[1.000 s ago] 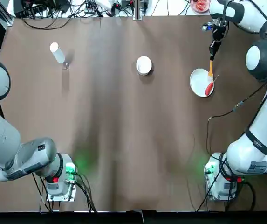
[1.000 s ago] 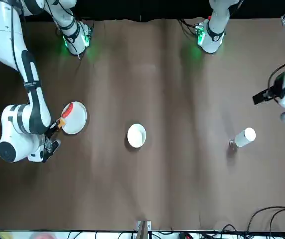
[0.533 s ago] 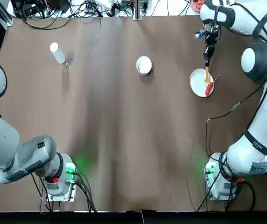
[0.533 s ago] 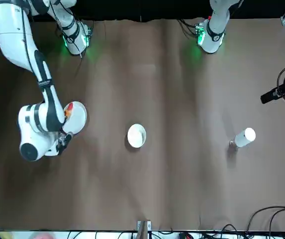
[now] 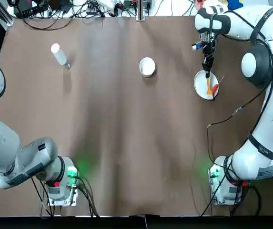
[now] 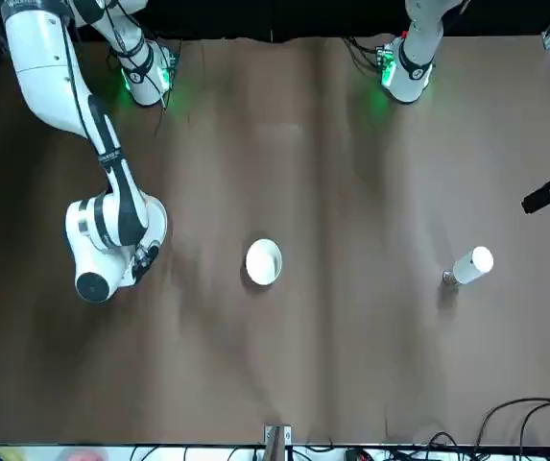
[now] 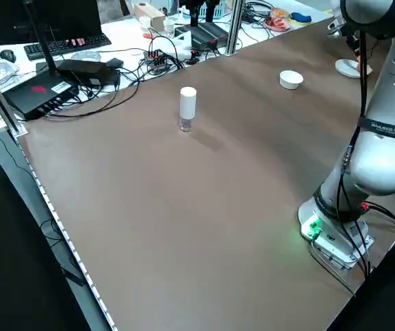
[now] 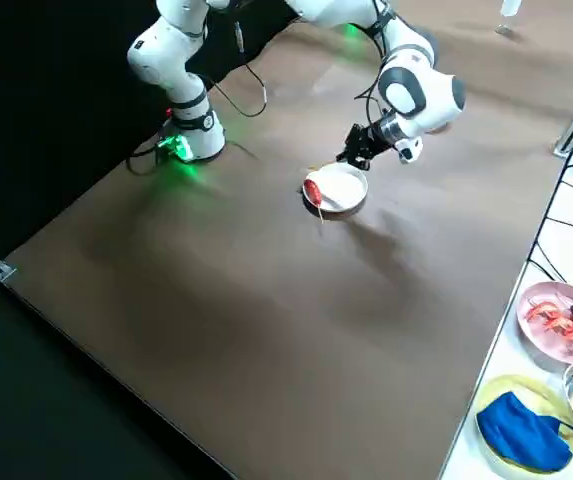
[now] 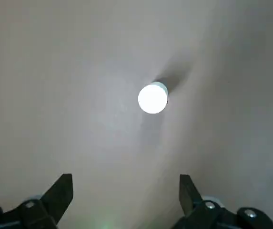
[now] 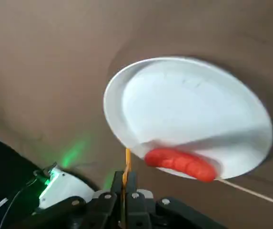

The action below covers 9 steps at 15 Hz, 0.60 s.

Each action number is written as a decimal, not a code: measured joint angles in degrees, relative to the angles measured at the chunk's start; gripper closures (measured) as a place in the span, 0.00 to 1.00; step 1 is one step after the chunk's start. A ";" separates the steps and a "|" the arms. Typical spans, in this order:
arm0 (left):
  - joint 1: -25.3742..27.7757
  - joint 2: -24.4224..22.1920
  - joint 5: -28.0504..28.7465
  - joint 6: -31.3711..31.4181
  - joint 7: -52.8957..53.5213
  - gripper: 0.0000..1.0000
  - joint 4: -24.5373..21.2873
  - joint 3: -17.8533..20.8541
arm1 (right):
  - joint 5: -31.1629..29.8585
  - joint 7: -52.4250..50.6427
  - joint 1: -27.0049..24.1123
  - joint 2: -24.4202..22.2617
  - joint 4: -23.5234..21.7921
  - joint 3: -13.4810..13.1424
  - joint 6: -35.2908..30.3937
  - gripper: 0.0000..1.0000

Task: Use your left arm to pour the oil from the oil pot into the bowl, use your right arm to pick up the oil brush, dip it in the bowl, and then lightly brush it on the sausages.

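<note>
Right pincer [image 5: 207,66] clamped on oil brush [image 5: 208,85] over plate [image 5: 200,85] edge — left pincer [image 9: 126,191] wide open, empty

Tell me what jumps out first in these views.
The right gripper hangs over the plate at the table's far right, shut on the orange brush beside the red sausage. The bowl sits mid-table, and the oil pot stands alone at far left, with the left gripper open above it.

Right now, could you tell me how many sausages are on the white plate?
1. The sausage lies on its stick at the rim of the plate, beside the oil brush in the right gripper; none seems hidden.
</note>
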 joint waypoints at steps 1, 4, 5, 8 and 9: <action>-0.02 0.00 0.00 0.06 0.00 0.01 0.00 0.00 | -0.31 -0.02 -0.62 0.00 0.15 -0.16 1.16 0.96; 0.04 0.00 0.00 0.09 0.00 0.01 0.00 0.32 | -2.51 -0.45 -3.38 -0.03 1.80 -0.41 2.72 0.96; 0.14 0.00 0.00 0.09 0.00 0.01 0.00 0.40 | -3.16 -0.51 -3.90 -0.07 2.42 -0.42 3.66 0.96; 0.25 0.00 0.00 0.79 0.00 0.01 0.00 0.46 | -3.73 -0.38 -3.83 -0.13 4.38 -0.26 6.55 0.96; 0.25 0.00 0.00 1.02 0.00 0.01 0.01 0.46 | -3.70 0.05 -3.58 -0.15 5.83 -0.09 6.69 0.96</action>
